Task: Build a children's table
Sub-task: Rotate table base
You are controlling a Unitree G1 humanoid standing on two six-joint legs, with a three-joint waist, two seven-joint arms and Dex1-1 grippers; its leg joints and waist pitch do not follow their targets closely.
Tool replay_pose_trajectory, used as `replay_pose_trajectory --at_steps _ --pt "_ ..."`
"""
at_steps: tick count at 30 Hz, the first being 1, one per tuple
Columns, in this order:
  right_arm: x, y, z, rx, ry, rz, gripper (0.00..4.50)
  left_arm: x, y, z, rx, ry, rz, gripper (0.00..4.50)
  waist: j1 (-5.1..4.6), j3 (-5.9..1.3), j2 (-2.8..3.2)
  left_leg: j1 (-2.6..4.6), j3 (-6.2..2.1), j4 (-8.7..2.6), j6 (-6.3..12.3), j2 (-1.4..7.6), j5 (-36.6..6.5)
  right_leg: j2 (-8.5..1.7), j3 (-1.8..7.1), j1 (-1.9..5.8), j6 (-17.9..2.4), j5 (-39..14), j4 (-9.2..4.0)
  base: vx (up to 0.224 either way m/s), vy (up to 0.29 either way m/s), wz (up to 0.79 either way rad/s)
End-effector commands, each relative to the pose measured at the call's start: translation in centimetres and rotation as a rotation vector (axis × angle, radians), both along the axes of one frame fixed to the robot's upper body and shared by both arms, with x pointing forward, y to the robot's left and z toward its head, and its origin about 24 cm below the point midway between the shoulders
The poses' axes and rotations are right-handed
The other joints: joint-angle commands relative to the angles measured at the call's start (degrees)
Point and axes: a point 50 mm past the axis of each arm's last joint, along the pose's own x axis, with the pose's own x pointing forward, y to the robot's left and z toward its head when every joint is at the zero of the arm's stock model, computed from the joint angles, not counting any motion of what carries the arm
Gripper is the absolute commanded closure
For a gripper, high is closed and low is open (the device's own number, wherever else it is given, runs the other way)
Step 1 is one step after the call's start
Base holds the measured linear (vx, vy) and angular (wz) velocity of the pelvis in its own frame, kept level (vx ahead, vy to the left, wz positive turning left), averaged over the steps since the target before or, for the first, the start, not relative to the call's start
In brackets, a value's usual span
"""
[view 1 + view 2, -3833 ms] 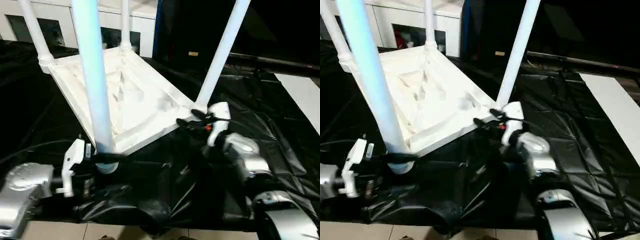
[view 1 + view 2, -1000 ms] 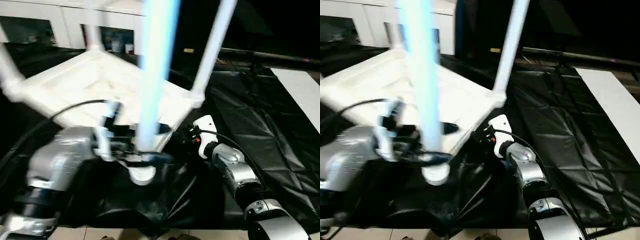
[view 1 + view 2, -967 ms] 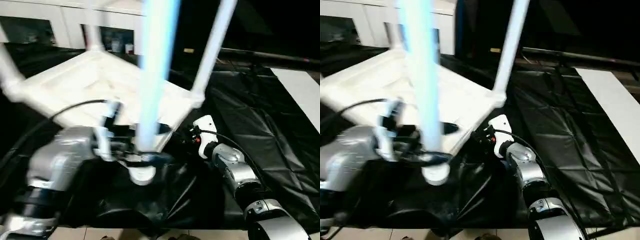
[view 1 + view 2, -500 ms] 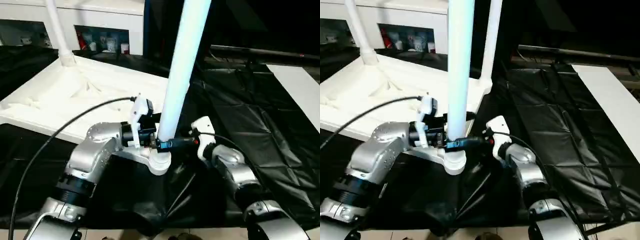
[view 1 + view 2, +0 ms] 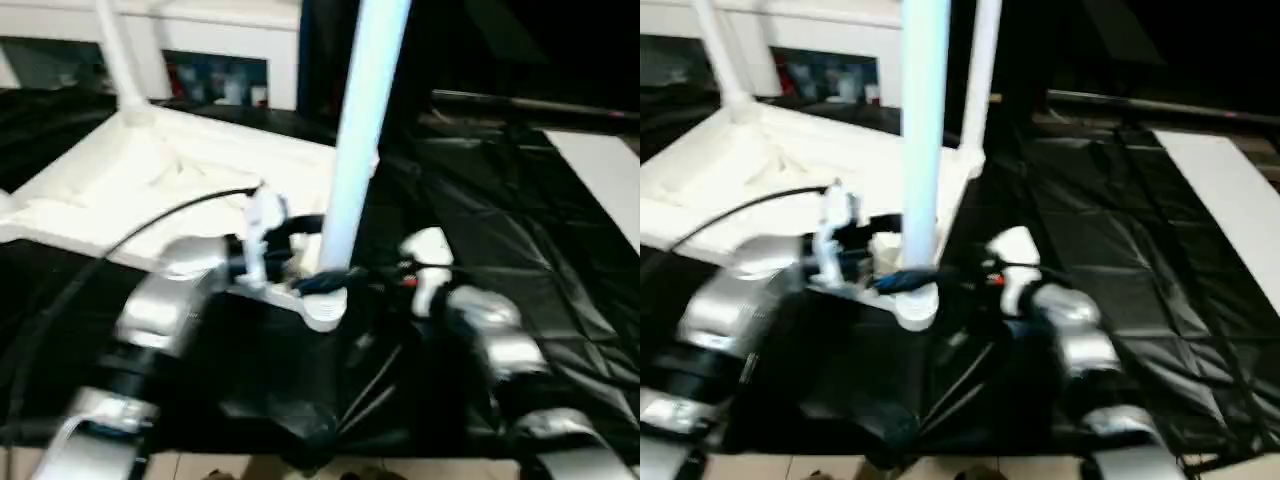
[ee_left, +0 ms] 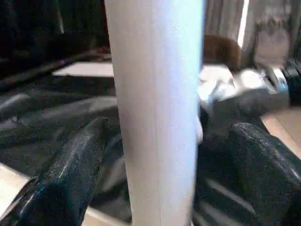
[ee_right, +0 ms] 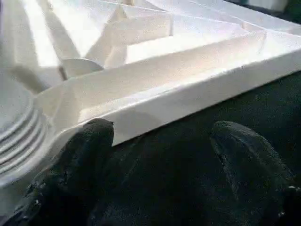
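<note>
My left claw [image 5: 318, 283] stands wide, its fingers [image 6: 70, 169] flanking the upright long white tapered tube leg [image 5: 358, 130] at centre frame without closing on it. My right claw [image 5: 385, 282], also wide and empty, faces the ribbed white plastic table top [image 5: 150, 180] at left. The leg's long axis runs vertically; my left arm is nearer.

The table top [image 5: 150, 190] and leg [image 6: 157, 108] look like smooth white plastic, the sheet [image 5: 520, 230] at three o'clock is glossy creased black film, and the forearms [image 5: 165, 305] are shiny silver metal.
</note>
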Motion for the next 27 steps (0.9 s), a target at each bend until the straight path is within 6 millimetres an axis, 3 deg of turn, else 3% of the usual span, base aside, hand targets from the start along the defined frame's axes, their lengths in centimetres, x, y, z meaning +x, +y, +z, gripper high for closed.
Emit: replay_pose_trajectory --at_steps 1,2,5,11,20,21,23,25,27 --pt "-0.4 -1.2 0.4 -0.019 0.007 0.041 0.74 -0.1 1.1 -0.9 0.135 0.033 -0.066 0.06 0.03 -4.15 1.44 0.46 0.41 -3.86 2.5 0.66 -10.1 -2.88 1.69 3.36 -14.8 -3.7 -3.76 0.0 0.0 0.0" --pt "-0.4 -1.2 0.4 -0.02 0.008 0.044 0.74 -0.1 1.2 -1.0 0.143 0.035 -0.069 0.06 0.02 -4.14 1.39 0.48 0.4 -3.9 2.29 0.58 -10.2 -2.82 1.67 3.38 -14.6 -4.4 -3.87 0.0 0.0 0.0" --pt "-1.1 -2.4 0.9 -0.082 0.017 0.125 0.74 0.8 3.9 -2.7 0.443 0.029 -0.068 0.33 0.1 -4.15 1.65 0.5 0.25 -3.93 1.57 0.52 -10.8 -2.88 1.74 3.39 -13.1 -6.6 -4.19 0.0 0.0 0.0" --pt "-2.0 -3.4 1.4 -0.17 0.039 0.227 0.74 2.6 4.9 -2.7 0.616 -0.085 0.007 0.81 0.42 -4.49 1.7 0.19 0.21 -3.62 1.99 0.52 -8.5 -3.07 1.69 3.82 -14.6 -1.3 -3.67 0.0 0.0 0.0" --pt "-2.6 -4.2 2.0 -0.194 0.073 0.279 0.74 3.7 4.3 -2.2 0.638 -0.086 -0.028 1.26 0.83 -4.46 1.56 0.18 0.32 -3.45 2.01 0.53 -8.8 -3.12 1.63 3.84 -15.6 -2.2 -3.74 0.0 0.0 0.0" --pt "-2.7 -4.2 2.0 -0.197 0.076 0.282 0.74 3.7 4.3 -2.2 0.645 -0.082 -0.037 1.6 0.95 -4.46 1.47 0.19 0.33 -3.42 2.12 0.53 -8.9 -3.1 1.59 3.83 -15.7 -2.1 -3.75 0.0 0.0 0.0" --pt "-2.8 -4.3 2.2 -0.2 0.08 0.288 0.74 4.0 4.3 -2.3 0.664 -0.079 -0.046 1.65 1.13 -4.47 1.67 0.11 0.28 -3.39 2.22 0.52 -8.5 -3.15 1.58 3.88 -16.0 -1.4 -3.68 0.0 0.0 0.0" --pt "-2.9 -4.4 2.3 -0.201 0.081 0.291 0.74 4.1 4.3 -2.4 0.672 -0.077 -0.046 1.63 1.26 -4.49 1.48 0.16 0.33 -3.35 2.45 0.43 -8.4 -3.06 1.59 3.98 -15.8 -1.3 -3.79 0.0 0.0 0.0" --pt "-2.9 -4.4 2.5 -0.2 0.08 0.297 0.74 4.4 4.4 -2.3 0.681 -0.082 -0.037 2.02 1.3 -4.54 1.56 0.14 0.31 -3.34 2.49 0.46 -8.3 -3.1 1.57 3.98 -15.8 -0.8 -3.74 0.0 0.0 0.0"
